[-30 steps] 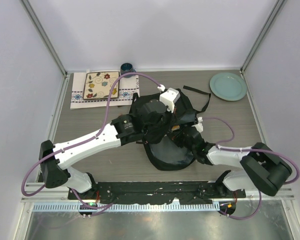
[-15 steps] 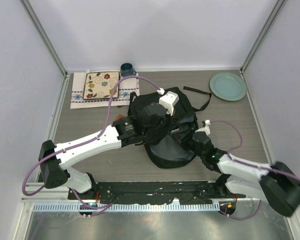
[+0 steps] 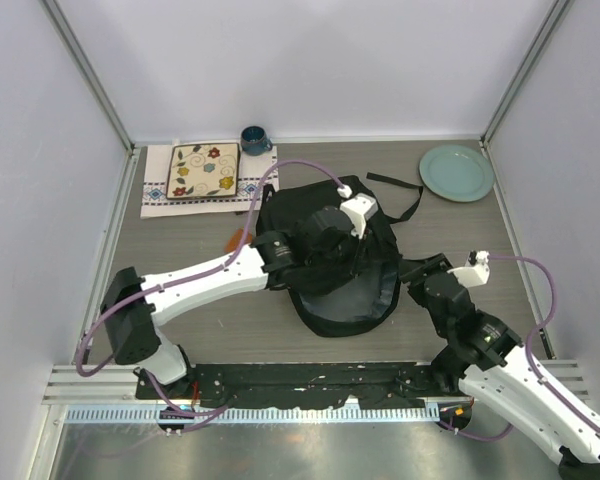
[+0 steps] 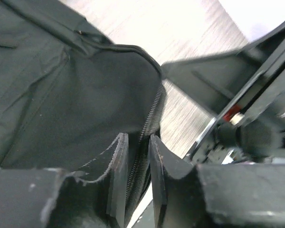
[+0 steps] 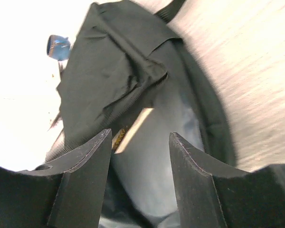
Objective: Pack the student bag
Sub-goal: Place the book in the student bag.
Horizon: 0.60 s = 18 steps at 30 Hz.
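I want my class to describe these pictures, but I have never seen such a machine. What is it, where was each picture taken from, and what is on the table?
It is two robot arms bolted at the near edge of the table, each ending in two-finger jaws. The wide picture looks down from above; the other two come from cameras on each wrist. A black bag lies in the middle. The left arm reaches over it, and its wrist view shows its jaws opening around the zip edge. The right arm sits beside the bag, jaws open and empty. At the back lie a green plate, a blue mug and a patterned dish on a cloth.
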Motion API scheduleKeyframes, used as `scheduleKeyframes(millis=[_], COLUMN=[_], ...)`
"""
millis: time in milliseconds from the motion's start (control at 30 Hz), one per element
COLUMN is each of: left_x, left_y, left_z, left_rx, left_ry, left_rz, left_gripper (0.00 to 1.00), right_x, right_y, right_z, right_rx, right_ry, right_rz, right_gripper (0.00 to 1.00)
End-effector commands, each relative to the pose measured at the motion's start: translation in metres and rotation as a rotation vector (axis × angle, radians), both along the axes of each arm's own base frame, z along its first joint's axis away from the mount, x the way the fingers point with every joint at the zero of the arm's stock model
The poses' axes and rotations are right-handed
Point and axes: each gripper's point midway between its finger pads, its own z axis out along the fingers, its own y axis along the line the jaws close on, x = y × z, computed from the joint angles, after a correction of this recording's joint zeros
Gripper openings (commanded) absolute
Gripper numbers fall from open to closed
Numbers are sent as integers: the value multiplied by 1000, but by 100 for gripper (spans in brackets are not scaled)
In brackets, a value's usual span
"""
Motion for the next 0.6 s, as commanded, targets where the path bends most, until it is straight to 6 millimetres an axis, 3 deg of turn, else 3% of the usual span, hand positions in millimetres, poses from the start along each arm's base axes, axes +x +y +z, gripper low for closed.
scheduleKeyframes(millis=[0, 33, 67, 167, 200, 267, 400, 567], left_x=[-14, -15, -12, -7, -5, -7, -8, 6], left_y=[-8, -1, 4, 29, 35, 49, 71, 111], left_z=[-3, -14, -10, 1, 5, 11, 10, -13], left_rx=[-29, -14, -26, -41, -42, -36, -5, 83], left_ry=[84, 99, 79, 35, 27, 15, 0, 0], left_rz=[-45, -21, 10, 83, 96, 107, 146, 308], left_gripper=[39, 46, 62, 86, 90, 97, 100, 100], right_x=[-13, -16, -17, -24, -26, -32, -39, -44], right_y=[-45, -48, -49, -51, -51, -48, -40, -22], right_z=[3, 2, 4, -5, -10, -20, -36, -55], right_rx=[-144, -162, -165, -181, -186, -173, -133, -83], right_ry=[62, 78, 81, 121, 136, 164, 189, 229], right_rz=[-149, -149, -149, -136, -130, -104, -62, 17], right_gripper=[58, 58, 58, 59, 59, 59, 59, 59])
